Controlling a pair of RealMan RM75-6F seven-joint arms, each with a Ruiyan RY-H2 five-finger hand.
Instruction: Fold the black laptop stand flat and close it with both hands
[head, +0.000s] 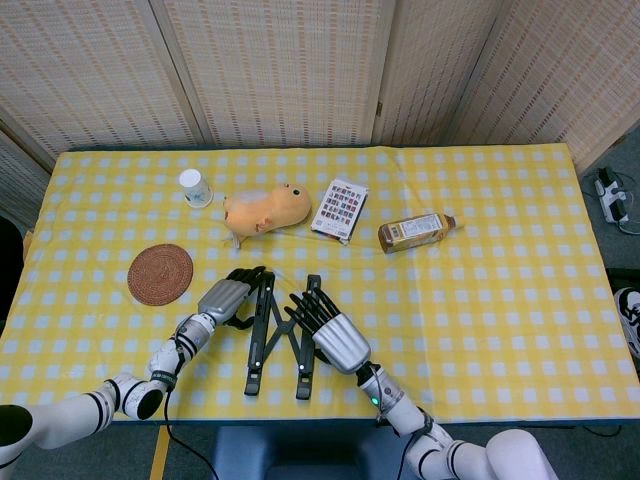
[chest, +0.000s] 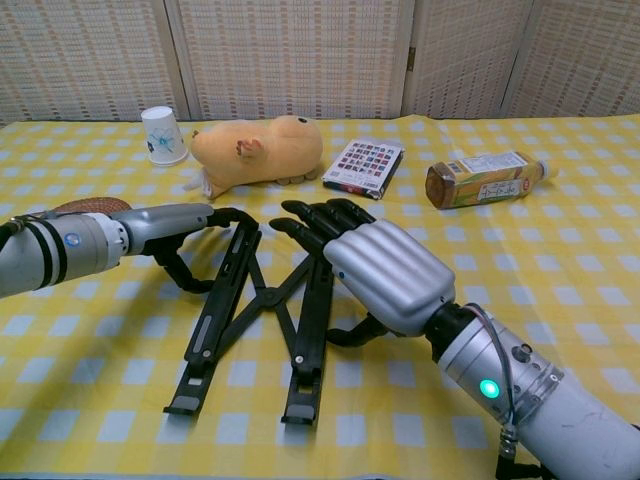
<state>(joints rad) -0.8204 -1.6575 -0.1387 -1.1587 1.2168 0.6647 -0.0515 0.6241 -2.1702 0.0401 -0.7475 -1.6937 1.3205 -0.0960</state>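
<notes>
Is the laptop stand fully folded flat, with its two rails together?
No: the laptop stand shows a gap between its two rails, with the crossed links visible between them.
</notes>
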